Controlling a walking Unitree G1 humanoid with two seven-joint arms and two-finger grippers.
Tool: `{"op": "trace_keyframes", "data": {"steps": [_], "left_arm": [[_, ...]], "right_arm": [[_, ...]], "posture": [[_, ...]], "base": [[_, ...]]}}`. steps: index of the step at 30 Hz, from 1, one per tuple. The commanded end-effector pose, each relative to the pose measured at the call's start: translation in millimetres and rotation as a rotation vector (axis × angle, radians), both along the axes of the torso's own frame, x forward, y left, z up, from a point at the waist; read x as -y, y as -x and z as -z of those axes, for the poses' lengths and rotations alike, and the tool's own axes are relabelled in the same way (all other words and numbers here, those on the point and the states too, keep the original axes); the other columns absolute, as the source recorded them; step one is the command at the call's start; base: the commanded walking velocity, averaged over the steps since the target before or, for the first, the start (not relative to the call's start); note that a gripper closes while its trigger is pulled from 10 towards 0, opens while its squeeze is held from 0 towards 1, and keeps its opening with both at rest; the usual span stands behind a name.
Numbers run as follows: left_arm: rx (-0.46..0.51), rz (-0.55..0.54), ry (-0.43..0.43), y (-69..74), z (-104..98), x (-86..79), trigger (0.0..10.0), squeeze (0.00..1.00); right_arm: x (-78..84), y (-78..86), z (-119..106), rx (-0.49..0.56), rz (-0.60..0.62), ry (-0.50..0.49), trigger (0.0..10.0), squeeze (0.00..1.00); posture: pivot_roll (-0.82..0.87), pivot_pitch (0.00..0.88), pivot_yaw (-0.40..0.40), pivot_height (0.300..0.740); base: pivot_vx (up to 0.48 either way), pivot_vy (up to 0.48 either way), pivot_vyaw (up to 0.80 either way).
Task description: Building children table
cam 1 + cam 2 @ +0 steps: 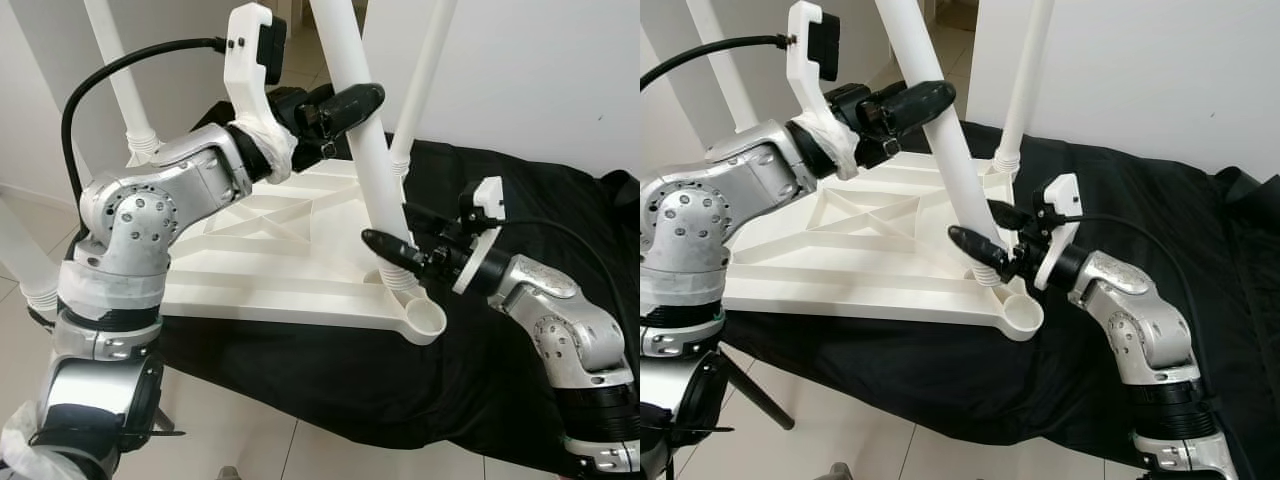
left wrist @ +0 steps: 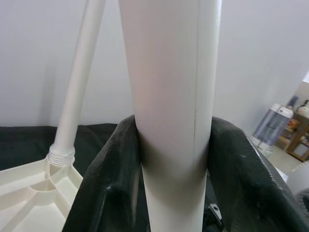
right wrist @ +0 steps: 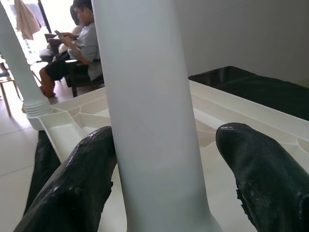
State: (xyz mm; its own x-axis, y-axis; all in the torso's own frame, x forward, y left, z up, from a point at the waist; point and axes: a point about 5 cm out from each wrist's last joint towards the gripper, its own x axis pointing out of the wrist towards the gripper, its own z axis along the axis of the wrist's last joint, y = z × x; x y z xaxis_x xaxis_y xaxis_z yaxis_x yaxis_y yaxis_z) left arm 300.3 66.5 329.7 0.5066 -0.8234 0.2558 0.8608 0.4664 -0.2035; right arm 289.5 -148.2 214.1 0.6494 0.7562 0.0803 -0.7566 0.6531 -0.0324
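The white table top (image 1: 270, 270) lies upside down on a black cloth (image 1: 520, 200). A white leg (image 1: 365, 130) leans over its front right corner. The leg's ribbed end (image 1: 400, 272) sits just behind the open round socket (image 1: 427, 320). My left gripper (image 1: 362, 105) is shut on the leg's upper part, and both fingers (image 2: 111, 174) press against it. My right gripper (image 1: 390, 228) is open and straddles the leg just above the ribbed end. One of its fingers (image 3: 72, 188) touches the leg (image 3: 145, 111), while the other stands a little apart from it.
Other legs stand upright in the table top's corners at the back left (image 1: 125, 90), back right (image 1: 420, 90) and near left (image 1: 25, 260). A white wall (image 1: 520, 70) is behind. A person (image 3: 79, 38) sits on a chair beyond the table. The floor is tiled.
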Motion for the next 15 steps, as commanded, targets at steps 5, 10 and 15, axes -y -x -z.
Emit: {"op": "trace_keyframes", "data": {"steps": [5,10,15], "left_arm": [[0.037,-0.054,-0.022,-2.8,-4.8,13.6,10.0,0.00],[0.048,-0.092,-0.046,-2.5,-2.2,31.0,10.0,0.00],[0.061,-0.110,-0.053,-0.8,-2.1,40.8,10.0,0.00]], "right_arm": [[-14.0,-8.9,-1.6,0.082,0.123,0.067,10.0,0.00],[-37.7,-16.9,9.7,0.123,0.212,0.151,10.0,0.00],[-51.4,-26.7,16.3,0.128,0.327,0.193,10.0,0.00]], "posture": [[-0.02,0.000,-0.048,0.740],[-0.02,0.000,-0.049,0.740],[-0.02,0.000,-0.052,0.740]], "base": [[0.000,0.000,0.00],[0.000,0.000,0.00],[0.000,0.000,0.00]]}}
